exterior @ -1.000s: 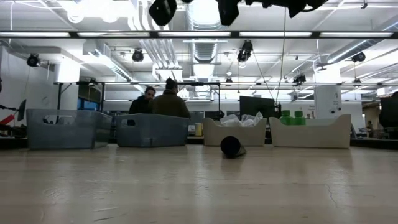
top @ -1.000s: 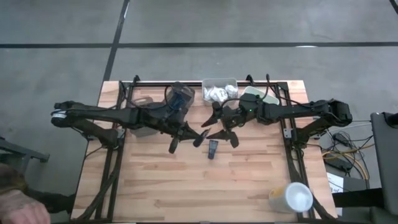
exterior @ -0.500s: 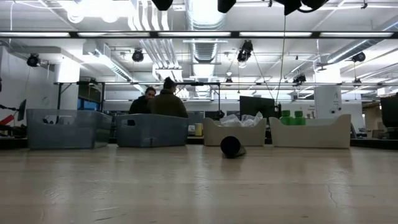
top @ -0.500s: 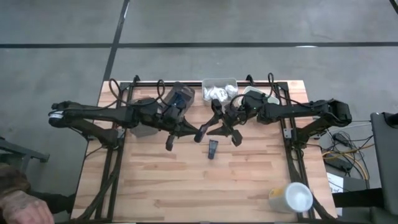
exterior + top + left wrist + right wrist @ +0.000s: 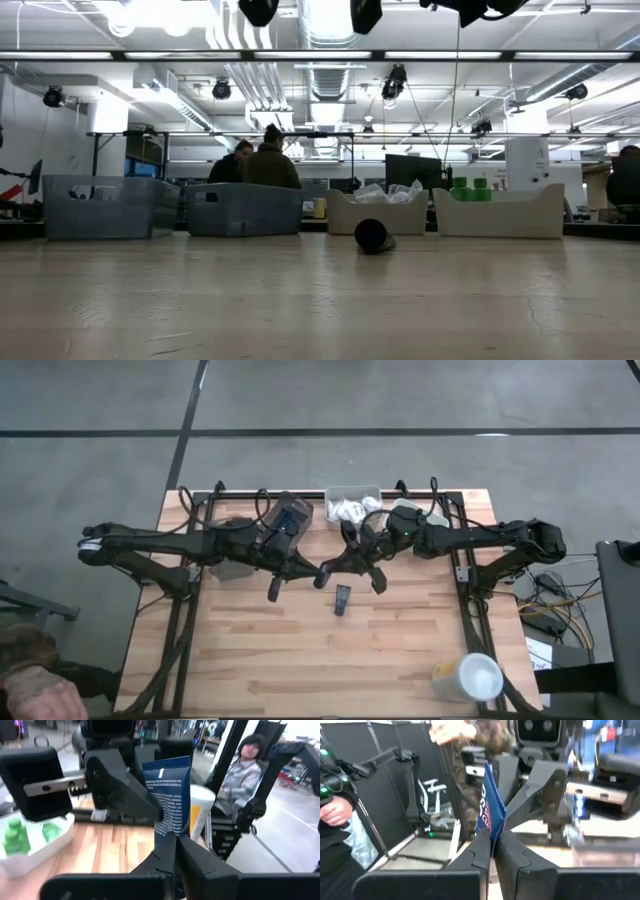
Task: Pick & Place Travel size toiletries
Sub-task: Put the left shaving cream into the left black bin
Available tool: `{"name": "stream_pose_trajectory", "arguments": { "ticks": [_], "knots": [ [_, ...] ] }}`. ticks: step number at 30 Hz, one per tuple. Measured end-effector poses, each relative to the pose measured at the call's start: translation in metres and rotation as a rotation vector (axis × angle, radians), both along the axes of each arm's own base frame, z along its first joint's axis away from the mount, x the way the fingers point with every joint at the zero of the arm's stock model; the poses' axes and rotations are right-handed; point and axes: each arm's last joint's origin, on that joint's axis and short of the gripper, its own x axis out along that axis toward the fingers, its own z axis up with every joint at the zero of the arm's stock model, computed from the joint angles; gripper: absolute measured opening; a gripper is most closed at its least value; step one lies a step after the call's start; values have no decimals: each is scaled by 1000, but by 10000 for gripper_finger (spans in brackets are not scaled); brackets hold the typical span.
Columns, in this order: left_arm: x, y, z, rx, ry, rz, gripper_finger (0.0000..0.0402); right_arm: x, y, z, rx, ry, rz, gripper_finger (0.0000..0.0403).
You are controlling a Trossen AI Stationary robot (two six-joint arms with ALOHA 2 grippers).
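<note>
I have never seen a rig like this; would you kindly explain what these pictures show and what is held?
It is a robot with two dark arms over a wooden table. One picture looks straight down, one looks level across the tabletop, and two come from cameras on the wrists. In mid-air the left hand and right hand both seem to pinch one navy flat tube with white print. Another dark tube lies on the table, a big white cup stands near a corner, and trays of white packets and green bottles line one edge.
</note>
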Motion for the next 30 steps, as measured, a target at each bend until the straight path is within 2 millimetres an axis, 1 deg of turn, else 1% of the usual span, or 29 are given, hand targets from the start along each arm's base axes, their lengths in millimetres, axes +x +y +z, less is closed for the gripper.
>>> {"name": "stream_pose_trajectory", "arguments": {
  "ticks": [4, 9, 12, 15, 20, 26, 30],
  "knots": [
    [-2, 1, -9, -33, 108, 18, 51, 0, 0, -10, 17, 108, -7, 11],
    [-4, 8, -16, -143, 207, 65, 111, -2, -1, -25, 5, 262, -77, 10],
    [-5, 13, -17, -196, 223, 89, 143, -3, -3, -30, -20, 312, -139, 11],
    [-3, 15, -19, -207, 235, 97, 165, -3, -5, -31, -39, 317, -201, 10],
    [2, 16, -22, -189, 231, 148, 173, -1, -7, -33, -76, 313, -278, 11],
    [8, 19, -22, -148, 181, 219, 172, 4, -8, -40, -74, 337, -292, 10],
    [11, 20, -28, -155, 219, 224, 169, 6, -9, -44, -72, 347, -292, 11]
  ]
}}
